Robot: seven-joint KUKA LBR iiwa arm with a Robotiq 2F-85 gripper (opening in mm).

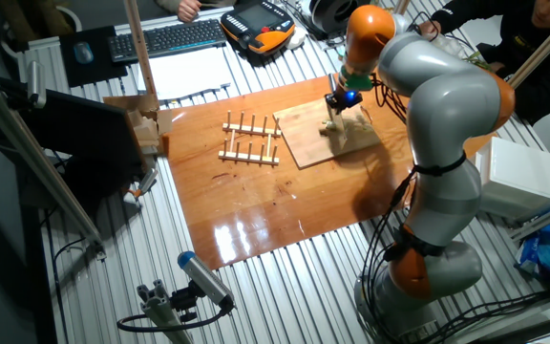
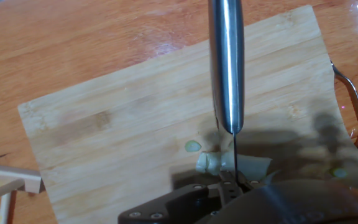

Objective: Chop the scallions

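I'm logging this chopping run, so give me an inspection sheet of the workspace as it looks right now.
Surface: glossy wooden tabletop on a slatted metal bench.
Job's things: cutting board; pale scallion pieces under the knife, two small bits apart.
Clutter: wooden rack left of the board.
End effector: over the board, carries the knife; fingers visible.
Cables: black bundle along the arm's base.
Surroundings: keyboard, handheld controller, people at the far edge.

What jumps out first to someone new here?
In the hand view, a shiny-handled knife runs down the middle of the picture, its edge on pale scallions on the wooden board. In the fixed view, the bulky grey-and-orange arm leans over that board at the far right of the glossy tabletop, with a wooden rack left of it.
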